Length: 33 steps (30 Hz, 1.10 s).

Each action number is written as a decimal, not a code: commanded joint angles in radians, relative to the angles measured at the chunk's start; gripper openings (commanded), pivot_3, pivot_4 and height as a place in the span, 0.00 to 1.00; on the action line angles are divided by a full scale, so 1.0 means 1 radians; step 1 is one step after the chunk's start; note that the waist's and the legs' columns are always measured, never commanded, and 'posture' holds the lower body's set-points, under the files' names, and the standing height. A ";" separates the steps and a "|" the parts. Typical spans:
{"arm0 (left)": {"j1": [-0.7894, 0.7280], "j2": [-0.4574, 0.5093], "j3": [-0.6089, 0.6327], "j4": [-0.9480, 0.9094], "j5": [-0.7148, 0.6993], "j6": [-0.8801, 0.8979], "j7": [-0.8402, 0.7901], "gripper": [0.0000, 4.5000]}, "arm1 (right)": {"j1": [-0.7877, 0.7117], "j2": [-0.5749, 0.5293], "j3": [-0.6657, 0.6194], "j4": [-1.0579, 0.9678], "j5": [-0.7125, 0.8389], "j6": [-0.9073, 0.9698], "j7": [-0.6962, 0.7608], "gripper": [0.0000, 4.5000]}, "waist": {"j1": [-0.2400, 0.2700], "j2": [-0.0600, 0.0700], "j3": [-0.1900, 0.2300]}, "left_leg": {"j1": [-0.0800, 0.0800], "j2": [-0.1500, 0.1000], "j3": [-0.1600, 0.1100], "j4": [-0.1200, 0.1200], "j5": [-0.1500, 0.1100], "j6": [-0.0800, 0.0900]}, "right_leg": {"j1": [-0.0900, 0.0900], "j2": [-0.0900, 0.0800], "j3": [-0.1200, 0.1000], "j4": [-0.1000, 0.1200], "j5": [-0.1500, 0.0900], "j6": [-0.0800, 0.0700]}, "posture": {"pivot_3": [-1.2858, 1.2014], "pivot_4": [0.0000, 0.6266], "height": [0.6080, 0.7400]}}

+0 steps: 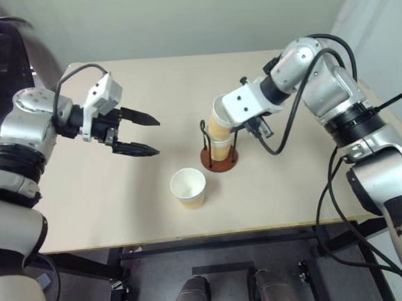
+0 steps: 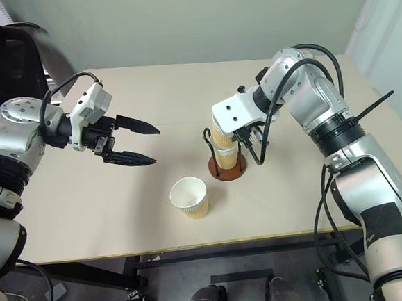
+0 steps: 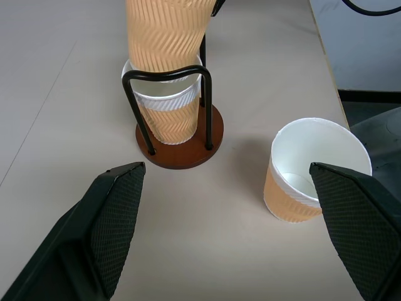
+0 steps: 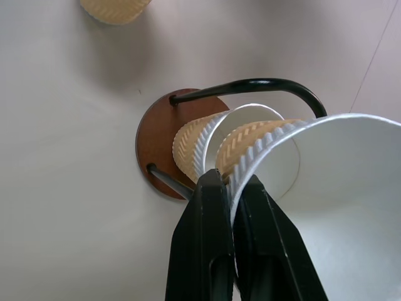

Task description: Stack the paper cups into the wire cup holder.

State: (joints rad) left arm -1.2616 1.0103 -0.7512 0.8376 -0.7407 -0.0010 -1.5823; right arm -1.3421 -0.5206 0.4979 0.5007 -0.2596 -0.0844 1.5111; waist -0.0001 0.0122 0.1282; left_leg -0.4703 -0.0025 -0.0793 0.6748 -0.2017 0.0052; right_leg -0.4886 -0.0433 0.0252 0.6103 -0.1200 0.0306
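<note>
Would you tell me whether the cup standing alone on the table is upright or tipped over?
Upright. The lone cup stands on its base on the table, its open white mouth facing up, apart from the holder.

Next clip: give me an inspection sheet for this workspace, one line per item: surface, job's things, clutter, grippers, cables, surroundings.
Surface: beige table, bare apart from the job's things.
Job's things: wire cup holder upright with one paper cup seated in it; second cup partly lowered into the seated one, tilted; third cup stands loose on the table in front of the holder.
Clutter: nothing seen.
Grippers: left gripper open, hovering above the table apart from the cups; right gripper shut on the second cup's rim.
Cables: black cables run along the right arm, hanging near the holder.
Surroundings: pale wall behind; dark chair by the far left corner.
</note>
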 commanded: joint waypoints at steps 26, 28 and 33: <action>0.028 0.052 0.000 0.026 0.055 -0.096 -0.032 1.00 | 0.093 -0.093 -0.244 -0.615 0.376 0.797 0.034 0.68 | 0.003 0.000 0.000 | 0.001 0.000 0.000 0.000 -0.002 -0.008 | 0.002 0.001 -0.001 0.000 -0.007 -0.007 | 0.52 0.24 1.00; 0.025 0.053 -0.017 0.043 0.082 -0.125 -0.032 1.00 | 0.129 -0.113 -0.236 -0.687 0.405 0.845 0.012 0.68 | 0.003 0.000 0.000 | 0.002 0.000 0.000 0.000 -0.002 -0.010 | 0.002 0.001 -0.001 0.001 -0.007 -0.006 | 0.52 0.24 1.00; 0.007 0.039 -0.035 0.060 0.092 -0.128 -0.032 1.00 | 0.189 -0.123 -0.202 -0.768 0.453 0.896 -0.031 0.68 | 0.002 0.000 0.000 | 0.003 0.001 0.000 0.000 -0.002 -0.007 | 0.001 0.002 -0.001 0.004 -0.007 -0.005 | 0.52 0.24 1.00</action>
State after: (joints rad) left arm -1.2234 1.0425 -0.7934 0.8949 -0.6453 -0.1197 -1.5824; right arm -1.1495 -0.6341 0.2971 -0.2321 0.1738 0.8049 1.4999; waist 0.0017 0.0118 0.1279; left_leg -0.4666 -0.0017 -0.0795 0.6748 -0.2036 -0.0011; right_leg -0.4872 -0.0413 0.0246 0.6154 -0.1270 0.0252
